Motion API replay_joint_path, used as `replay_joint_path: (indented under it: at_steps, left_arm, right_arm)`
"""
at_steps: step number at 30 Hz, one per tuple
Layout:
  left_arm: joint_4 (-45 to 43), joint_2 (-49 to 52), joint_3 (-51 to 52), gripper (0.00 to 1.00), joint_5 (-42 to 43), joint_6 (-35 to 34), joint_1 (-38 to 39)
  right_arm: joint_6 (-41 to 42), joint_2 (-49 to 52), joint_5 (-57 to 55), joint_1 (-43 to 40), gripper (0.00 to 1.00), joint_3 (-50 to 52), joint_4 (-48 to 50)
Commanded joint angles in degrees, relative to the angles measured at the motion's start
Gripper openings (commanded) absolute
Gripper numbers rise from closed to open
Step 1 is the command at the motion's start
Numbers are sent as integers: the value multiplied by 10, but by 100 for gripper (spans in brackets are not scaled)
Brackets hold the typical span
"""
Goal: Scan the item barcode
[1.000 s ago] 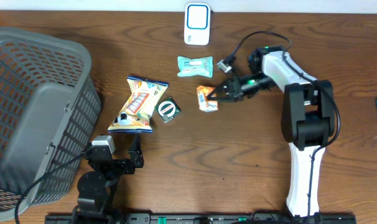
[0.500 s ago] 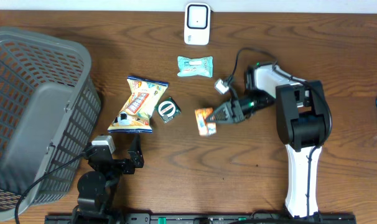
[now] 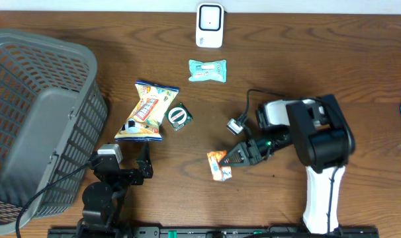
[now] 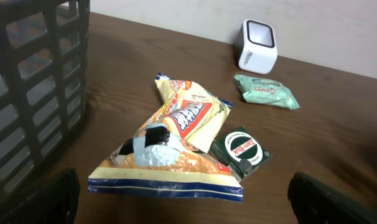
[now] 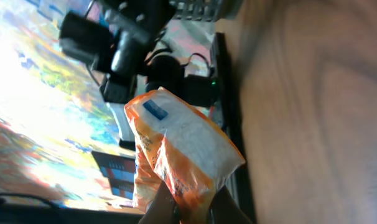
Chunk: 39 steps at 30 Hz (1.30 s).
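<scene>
Evidently the right gripper clamps one end of the small orange packet near the tabletop's front edge, well apart from the white scanner at the far edge, likely to turn its barcode outward; the left gripper rests wide open.

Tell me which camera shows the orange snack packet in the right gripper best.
The right wrist view: the orange snack packet sits large and close, pinched at its lower end by the right gripper. The overhead view shows it small, at the gripper's tip. The left wrist view misses it.
</scene>
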<state>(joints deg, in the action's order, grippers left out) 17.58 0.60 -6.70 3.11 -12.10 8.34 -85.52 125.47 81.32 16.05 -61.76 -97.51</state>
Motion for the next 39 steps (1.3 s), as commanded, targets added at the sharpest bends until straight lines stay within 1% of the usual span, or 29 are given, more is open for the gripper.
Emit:
replay_joint_path:
  at_steps: [1,9,13,15,18,20,25,28,31,33,35,37,39]
  left_arm:
    - [12,-2,10,98,5,-3,-3]
    - [12,-2,10,98,5,-3,-3]
    - [12,-2,10,98,5,-3,-3]
    - [12,-2,10,98,5,-3,-3]
    - [12,-2,10,98,5,-3,-3]
    - [12,-2,10,98,5,-3,-3]
    - [12,-2,10,98,5,-3,-3]
    - [12,-2,10,98,5,-3,-3]
    - [12,-2,10,98,5,-3,-3]
    - [12,-2,10,98,5,-3,-3]
    - [12,-2,10,98,5,-3,-3]
    - [12,-2,10,98,5,-3,-3]
    - [12,-2,10,98,5,-3,-3]
  right_arm:
    - [-22,-68,14,5,1,23,0]
    - [2,-182,12,5,1,47,0]
    - [-2,-201,16,5,1,47,0]
    - [-20,-200,18,5,1,47,3]
    - [-55,-200,21,5,1,47,49]
    - [-65,-200,33,5,1,47,109]
    - [-64,-200,75,5,1,44,261]
    - [-47,-200,69,5,1,29,328]
    - [33,-200,18,4,1,-5,386]
    - [135,-200,-62,6,1,-33,437]
    - [285,-200,-172,9,1,-57,509]
    - [402,-200,-286,16,1,-76,575]
    - [450,-200,-363,21,1,-92,618]
